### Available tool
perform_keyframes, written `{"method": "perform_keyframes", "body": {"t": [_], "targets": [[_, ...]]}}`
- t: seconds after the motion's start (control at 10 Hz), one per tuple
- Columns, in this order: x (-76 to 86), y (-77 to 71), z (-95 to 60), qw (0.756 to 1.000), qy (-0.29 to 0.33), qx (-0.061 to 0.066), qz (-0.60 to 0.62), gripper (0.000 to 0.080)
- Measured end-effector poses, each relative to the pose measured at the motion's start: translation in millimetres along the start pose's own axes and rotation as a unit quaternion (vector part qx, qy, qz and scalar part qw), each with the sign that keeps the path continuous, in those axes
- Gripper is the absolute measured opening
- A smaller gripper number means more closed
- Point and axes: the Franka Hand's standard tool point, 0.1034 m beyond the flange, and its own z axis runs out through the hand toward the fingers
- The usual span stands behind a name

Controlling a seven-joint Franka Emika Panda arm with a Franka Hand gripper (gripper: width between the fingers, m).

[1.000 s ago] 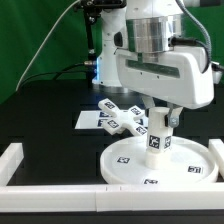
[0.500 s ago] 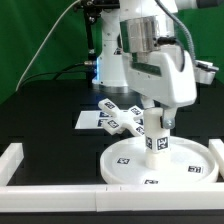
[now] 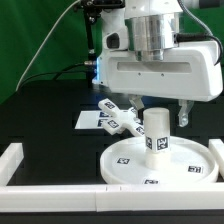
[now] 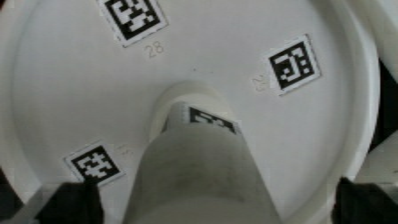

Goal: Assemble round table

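The wide rimmed round disc (image 3: pixel 130 165) lies flat on the black table near the front. The short thick cylinder (image 3: pixel 157 138) stands upright at its middle. My gripper (image 3: pixel 158 110) hangs straight over the cylinder's top and is open, one finger on each side and clear of it. In the wrist view the cylinder (image 4: pixel 205 165) rises from the disc (image 4: pixel 107 100) between the dark fingertips (image 4: pixel 50 205), with a gap on both sides; my gripper (image 4: pixel 214 208) holds nothing. The smaller flat-armed piece (image 3: pixel 120 120) lies behind the disc.
The marker board (image 3: pixel 86 119) lies behind the disc, partly under the flat-armed piece. White border rails run along the front (image 3: pixel 50 187), the exterior view's left (image 3: pixel 12 155) and the exterior view's right (image 3: pixel 216 148). The arm's base (image 3: pixel 105 60) stands at the back.
My gripper has turned about its vertical axis above the cylinder. Its fingers, close round the cylinder before, now stand wide apart from it. The cylinder stays upright on the disc.
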Motion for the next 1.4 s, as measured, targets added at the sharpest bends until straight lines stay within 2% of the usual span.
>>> {"method": "perform_keyframes", "body": {"t": [0.2,0.3,0.4,0.8,1.0,1.1,1.3,1.4], "targets": [[0.6,0.5,0.0,0.995,0.002,-0.005,-0.095,0.0649],[1.6,1.0,0.5,0.978,0.003,-0.014,-0.207,0.0649],[2.4,1.2,0.9,0.960,0.002,-0.015,-0.278,0.0649],[3.7,4.2,1.1,0.920,-0.002,-0.018,-0.391,0.0649],[-2.8,3.4,-0.1,0.899,-0.035,-0.024,-0.435,0.0649],[-0.3,1.8,-1.1,0.906,-0.029,-0.024,-0.422,0.0649],[-0.3,2.5,-0.8,0.906,-0.030,-0.024,-0.421,0.0402],[-0.2,2.6,-0.8,0.922,-0.029,-0.025,-0.385,0.0403]]}}
